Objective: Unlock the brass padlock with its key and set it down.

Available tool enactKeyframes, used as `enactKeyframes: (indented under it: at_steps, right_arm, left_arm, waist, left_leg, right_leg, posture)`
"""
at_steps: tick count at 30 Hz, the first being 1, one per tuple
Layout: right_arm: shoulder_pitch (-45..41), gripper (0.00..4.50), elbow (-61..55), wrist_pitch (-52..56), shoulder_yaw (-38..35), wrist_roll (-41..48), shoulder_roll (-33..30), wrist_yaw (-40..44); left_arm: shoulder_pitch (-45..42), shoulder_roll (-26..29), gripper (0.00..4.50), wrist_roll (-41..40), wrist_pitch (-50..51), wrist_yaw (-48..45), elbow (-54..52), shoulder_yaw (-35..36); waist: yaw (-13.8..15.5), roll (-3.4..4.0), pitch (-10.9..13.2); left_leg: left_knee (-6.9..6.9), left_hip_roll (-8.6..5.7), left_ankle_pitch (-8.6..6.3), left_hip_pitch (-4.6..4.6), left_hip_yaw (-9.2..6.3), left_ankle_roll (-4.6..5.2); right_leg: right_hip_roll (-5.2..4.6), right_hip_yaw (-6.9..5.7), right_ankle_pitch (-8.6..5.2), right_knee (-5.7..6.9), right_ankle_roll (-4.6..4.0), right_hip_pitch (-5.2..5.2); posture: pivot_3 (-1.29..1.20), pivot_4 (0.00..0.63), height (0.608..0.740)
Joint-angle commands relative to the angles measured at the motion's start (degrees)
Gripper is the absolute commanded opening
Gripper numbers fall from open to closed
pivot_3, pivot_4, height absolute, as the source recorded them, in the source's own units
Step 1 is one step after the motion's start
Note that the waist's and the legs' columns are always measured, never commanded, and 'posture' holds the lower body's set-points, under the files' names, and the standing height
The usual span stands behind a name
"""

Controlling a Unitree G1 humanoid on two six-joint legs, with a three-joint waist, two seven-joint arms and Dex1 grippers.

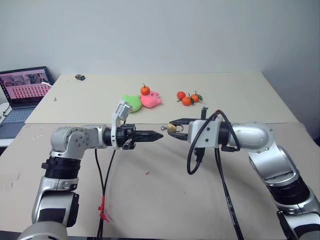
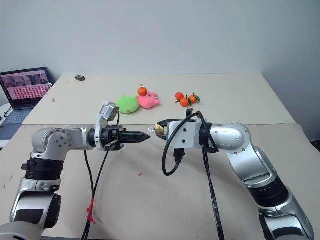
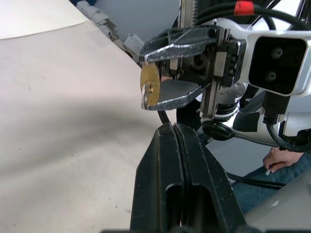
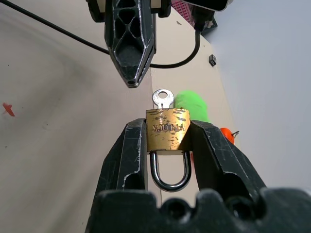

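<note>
Right wrist view: the brass padlock [image 4: 167, 129] sits clamped between my right gripper [image 4: 168, 145] fingers, shackle toward my palm, the key [image 4: 163, 98] sticking out at twelve o'clock. My left gripper [image 4: 130, 80], pinched shut on nothing, hangs near at eleven o'clock, off the key's line.

Beige table [image 1: 225, 90]: oranges [image 1: 187, 97], plush toys [image 1: 141, 101].

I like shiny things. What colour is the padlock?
Golden brass padlock, silver shackle; clearest in the right wrist view.
</note>
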Motion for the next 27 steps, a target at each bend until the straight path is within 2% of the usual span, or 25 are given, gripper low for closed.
enactKeyframes:
  at_steps: [1,27]
  right_arm:
    - [-0.3,0.90,-2.5,0.8,-1.9,1.2,-0.1,0.0]
    - [0.4,0.90,-6.9,6.3,-1.9,2.6,0.0,-1.1]
  left_arm:
    - [-1.5,-0.1,0.05,-0.6,-1.0,-0.4,0.3,1.3]
    - [-3.1,-1.1,0.05,-0.4,-0.9,-0.9,1.7,0.7]
  waist:
    - [0.0,0.00,0.0]
    - [0.0,0.00,0.0]
  left_leg:
    - [0.00,0.00,0.00,0.00,0.00,0.00]
    - [-0.01,0.00,0.00,-0.03,0.00,0.00]
  right_leg:
    - [0.00,0.00,-0.01,-0.01,0.01,0.00]
    - [0.00,0.00,-0.03,-0.02,0.05,-0.01]
  posture:
    - [0.00,0.150,0.660]
    - [0.00,0.150,0.660]
